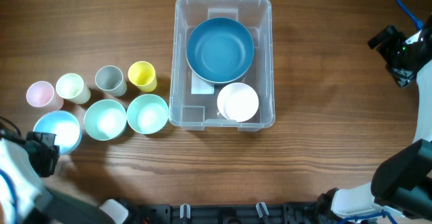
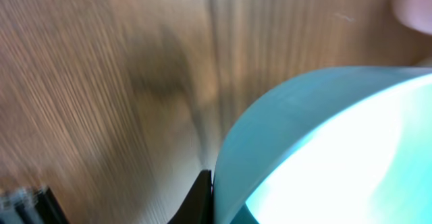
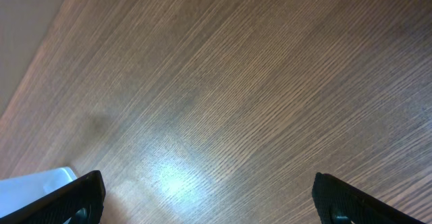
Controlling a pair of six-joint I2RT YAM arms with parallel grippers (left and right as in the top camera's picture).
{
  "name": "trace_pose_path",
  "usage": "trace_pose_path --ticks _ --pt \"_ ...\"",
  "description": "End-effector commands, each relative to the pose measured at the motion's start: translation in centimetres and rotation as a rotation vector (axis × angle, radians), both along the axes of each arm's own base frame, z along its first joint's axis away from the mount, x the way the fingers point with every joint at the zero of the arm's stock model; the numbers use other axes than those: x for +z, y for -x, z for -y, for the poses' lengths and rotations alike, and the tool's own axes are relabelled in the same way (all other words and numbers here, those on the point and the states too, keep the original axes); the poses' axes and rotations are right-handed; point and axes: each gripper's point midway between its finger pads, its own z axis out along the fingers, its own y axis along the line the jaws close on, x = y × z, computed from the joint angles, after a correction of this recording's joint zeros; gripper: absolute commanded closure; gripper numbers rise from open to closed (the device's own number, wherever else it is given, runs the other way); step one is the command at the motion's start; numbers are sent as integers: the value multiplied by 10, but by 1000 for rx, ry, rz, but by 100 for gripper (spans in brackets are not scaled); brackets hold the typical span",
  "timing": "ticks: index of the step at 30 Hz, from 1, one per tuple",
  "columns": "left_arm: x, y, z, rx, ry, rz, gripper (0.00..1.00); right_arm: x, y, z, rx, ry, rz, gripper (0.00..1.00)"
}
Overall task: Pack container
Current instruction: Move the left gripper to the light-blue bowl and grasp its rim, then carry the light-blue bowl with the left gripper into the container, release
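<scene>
So the container [image 1: 196,113] sat mid-bench [image 1: 324,150], holding a blue bowl [image 1: 219,48] and a white bowl [image 1: 237,102]. Just left stood a row of four cups [image 1: 110,79] and two teal bowls [image 1: 147,113]. The left gripper [image 1: 47,146] was against the light blue bowl [image 1: 57,131], and I couldn't tell how wide its grip was. The right gripper [image 3: 209,190] gaped wide, well off right.
</scene>
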Motion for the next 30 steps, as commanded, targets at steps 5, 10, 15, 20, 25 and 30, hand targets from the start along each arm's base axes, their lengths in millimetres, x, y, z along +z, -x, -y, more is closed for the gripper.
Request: trace_pose_path --ticks 5,10,15,20,25,30 --pt "132 -81 101 -447 -141 595 96 -3 -1 -1 -1 -6 -5 1" --pt "200 -132 207 -853 -199 930 96 -3 -1 -1 -1 -6 -5 0" --pt "215 -178 320 -1152 -215 1108 96 -3 -1 -1 -1 -6 -5 0" --pt "136 -197 401 -1340 -64 956 96 -3 -1 -1 -2 -7 -5 0" --pt "59 -193 426 -1416 25 733 96 -3 -1 -1 -1 -6 -5 0" --pt "33 -170 425 -1490 25 595 96 -3 -1 -1 -1 -6 -5 1"
